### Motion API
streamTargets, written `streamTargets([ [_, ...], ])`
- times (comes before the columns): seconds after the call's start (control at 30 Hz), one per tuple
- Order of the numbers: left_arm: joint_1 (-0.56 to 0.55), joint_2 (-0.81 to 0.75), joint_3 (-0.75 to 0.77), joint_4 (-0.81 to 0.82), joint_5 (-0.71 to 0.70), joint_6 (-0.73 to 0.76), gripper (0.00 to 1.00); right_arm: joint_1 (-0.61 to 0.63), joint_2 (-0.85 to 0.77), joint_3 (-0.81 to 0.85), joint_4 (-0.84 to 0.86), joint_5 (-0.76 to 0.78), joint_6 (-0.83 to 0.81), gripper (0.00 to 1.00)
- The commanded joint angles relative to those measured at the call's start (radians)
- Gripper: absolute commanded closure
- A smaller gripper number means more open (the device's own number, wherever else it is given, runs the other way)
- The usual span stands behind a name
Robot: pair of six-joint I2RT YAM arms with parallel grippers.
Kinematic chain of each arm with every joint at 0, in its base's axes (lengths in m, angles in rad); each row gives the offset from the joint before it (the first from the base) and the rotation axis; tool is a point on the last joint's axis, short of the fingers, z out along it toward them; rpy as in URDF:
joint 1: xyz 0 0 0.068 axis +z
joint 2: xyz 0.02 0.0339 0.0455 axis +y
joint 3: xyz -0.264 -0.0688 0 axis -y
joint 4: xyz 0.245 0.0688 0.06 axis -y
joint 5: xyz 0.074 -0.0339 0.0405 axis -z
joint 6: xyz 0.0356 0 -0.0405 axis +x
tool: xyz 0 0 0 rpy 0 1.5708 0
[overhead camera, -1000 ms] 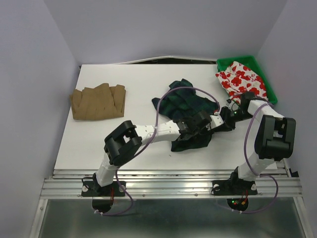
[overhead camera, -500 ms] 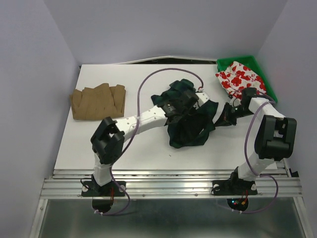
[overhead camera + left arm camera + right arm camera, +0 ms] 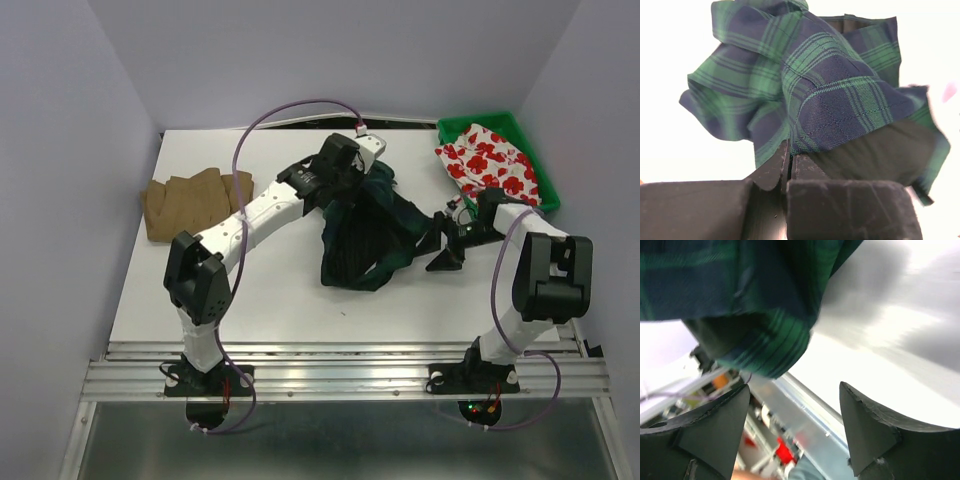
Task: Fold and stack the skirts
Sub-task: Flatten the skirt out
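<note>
The dark green-navy plaid skirt hangs bunched at the table's middle, its upper edge lifted by my left gripper. In the left wrist view that gripper is shut on a fold of the plaid skirt. My right gripper stands open just right of the skirt. In the right wrist view nothing sits between the fingers of the right gripper, and the skirt's hem hangs just above them. The tan-brown pleated skirt lies flat at the left. The white skirt with red flowers rests in the bin.
A green plastic bin stands at the table's far right corner. Purple cables loop over both arms. Grey walls close in the table on three sides, and a metal rail runs along the near edge.
My left gripper shut on the plaid skirt and swept it up, back and left. My right gripper opened and let go of the skirt's right edge.
</note>
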Motion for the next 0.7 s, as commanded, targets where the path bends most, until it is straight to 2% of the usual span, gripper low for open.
streamTargets([
  [0.0, 0.009, 0.017, 0.071, 0.002, 0.081, -0.052, 1.0, 0.068, 0.017, -0.017, 0.002, -0.132, -0.006, 0.22],
  [0.13, 0.03, 0.033, 0.1, -0.001, 0.091, -0.065, 1.0, 0.157, -0.011, -0.02, 0.106, -0.218, 0.095, 0.21],
  [0.23, 0.035, 0.037, 0.106, 0.0, 0.103, -0.069, 1.0, 0.232, -0.02, -0.042, 0.23, -0.174, 0.207, 0.2],
  [0.3, 0.036, 0.036, 0.104, 0.002, 0.109, -0.072, 1.0, 0.267, 0.001, -0.046, 0.276, -0.151, 0.247, 0.23],
  [0.4, 0.049, 0.03, 0.103, 0.002, 0.106, -0.072, 1.0, 0.278, 0.075, -0.027, 0.307, -0.106, 0.25, 0.32],
  [0.47, 0.062, 0.014, 0.095, 0.003, 0.106, -0.072, 1.0, 0.278, 0.104, 0.01, 0.298, -0.047, 0.237, 0.52],
  [0.57, 0.104, -0.015, 0.083, 0.003, 0.108, -0.072, 1.0, 0.269, 0.075, 0.065, 0.289, 0.088, 0.238, 0.91],
  [0.6, 0.116, -0.025, 0.077, 0.005, 0.114, -0.072, 1.0, 0.269, 0.063, 0.079, 0.287, 0.12, 0.247, 0.98],
  [0.67, 0.145, -0.056, 0.046, 0.006, 0.129, -0.072, 1.0, 0.237, 0.034, 0.121, 0.277, 0.235, 0.232, 0.99],
])
